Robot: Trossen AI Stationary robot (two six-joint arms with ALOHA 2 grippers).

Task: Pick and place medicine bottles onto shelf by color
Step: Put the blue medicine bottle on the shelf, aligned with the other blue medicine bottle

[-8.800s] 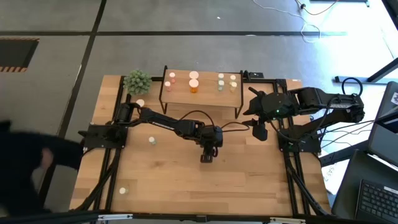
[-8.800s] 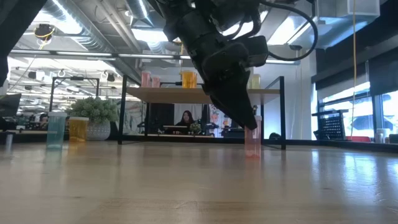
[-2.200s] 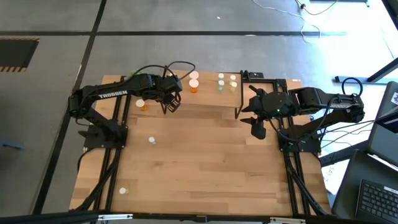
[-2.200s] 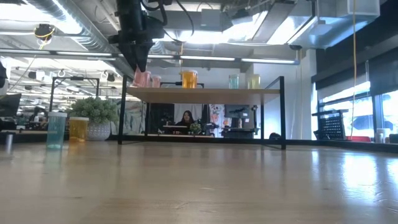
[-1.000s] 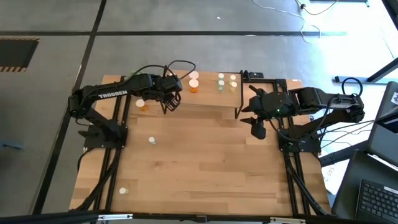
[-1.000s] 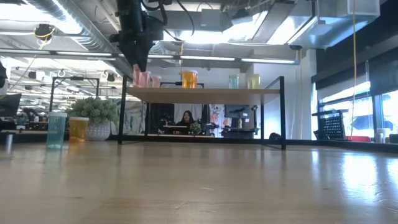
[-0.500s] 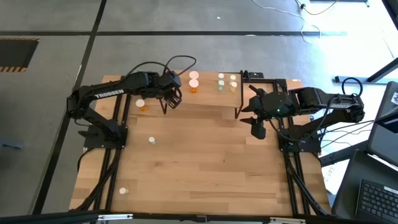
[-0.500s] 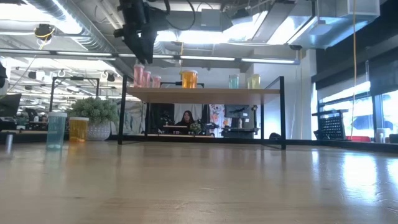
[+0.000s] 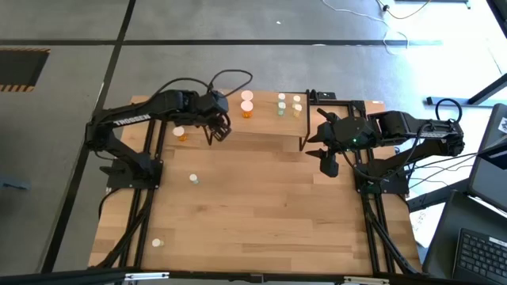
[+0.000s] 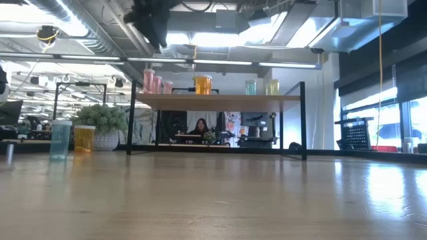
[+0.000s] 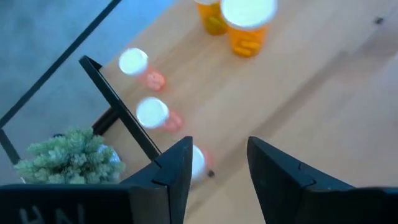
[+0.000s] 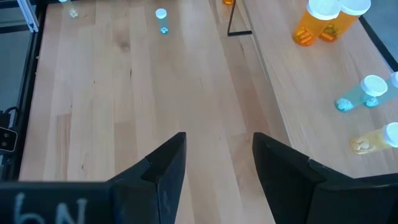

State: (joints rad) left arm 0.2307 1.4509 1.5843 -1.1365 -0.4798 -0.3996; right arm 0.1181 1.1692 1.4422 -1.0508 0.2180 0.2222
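Bottles (image 10: 154, 81) sit in a row on top of the shelf (image 10: 217, 101), and I am looking at them from far away through my cameras. In the low view the pink ones stand at one end, a big orange bottle (image 10: 202, 84) stands in the middle, and two pale ones (image 10: 261, 87) stand at the other end.

My left gripper (image 9: 218, 129) hangs up in the air over the pink end of the shelf (image 9: 269, 131). Its fingers (image 11: 177, 171) are apart and I see nothing between them. Looking down past them, I see three pink bottles (image 11: 152, 113) with white caps in a line on the board, right by the black frame post. Two orange bottles (image 11: 247, 22) stand farther along the board. The green plant (image 11: 67, 152) sits down below on the table, just beside that end of the shelf.

My right gripper (image 9: 329, 165) waits above the table near the other end of the shelf. Its fingers (image 12: 165, 171) are apart too, and they hold nothing.

Some bottles are not on the shelf. An orange one (image 9: 182, 133) stands on the table near the plant end. A pale one (image 9: 192, 179) stands a bit nearer to me, and another pale one (image 9: 156, 242) stands well apart, close to the front corner on the left. In the low view a bluish bottle (image 10: 60, 139) and an orange one (image 10: 84, 138) stand beside the plant (image 10: 103, 124).
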